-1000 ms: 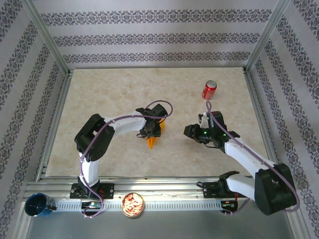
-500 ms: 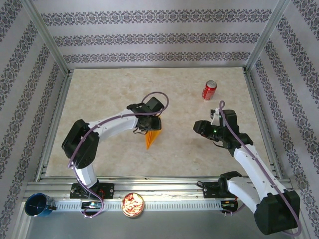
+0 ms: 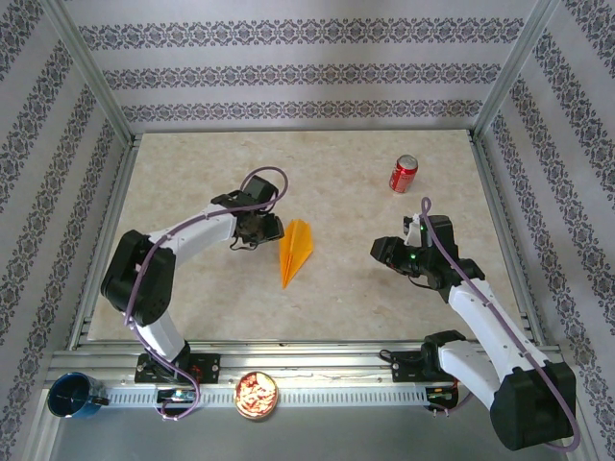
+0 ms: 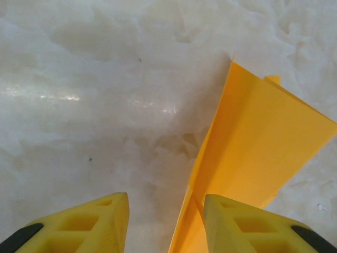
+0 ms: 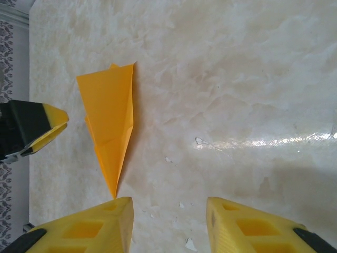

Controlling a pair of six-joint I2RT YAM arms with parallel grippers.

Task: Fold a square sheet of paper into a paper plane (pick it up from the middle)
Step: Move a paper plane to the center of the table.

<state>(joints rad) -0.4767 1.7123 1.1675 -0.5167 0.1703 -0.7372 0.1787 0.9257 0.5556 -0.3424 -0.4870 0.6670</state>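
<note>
The orange-yellow paper plane (image 3: 296,250) lies flat on the marble table, a slim dart with its point toward the near edge. It also shows as a folded wing (image 4: 258,158) in the left wrist view and as a whole dart (image 5: 109,124) in the right wrist view. My left gripper (image 3: 258,230) hovers just left of the plane, open, with nothing between its yellow fingers (image 4: 84,221). My right gripper (image 3: 384,252) is open over bare table to the plane's right, its fingers (image 5: 95,226) empty.
A red soda can (image 3: 403,174) stands at the back right. On the front rail sit a blue cup (image 3: 72,396) and a round bowl of snacks (image 3: 257,394). Metal frame posts and patterned walls enclose the table (image 3: 192,192).
My left gripper has let go of the plane and drawn away to the left and back. The plane now lies free on the table. The right gripper has barely shifted.
</note>
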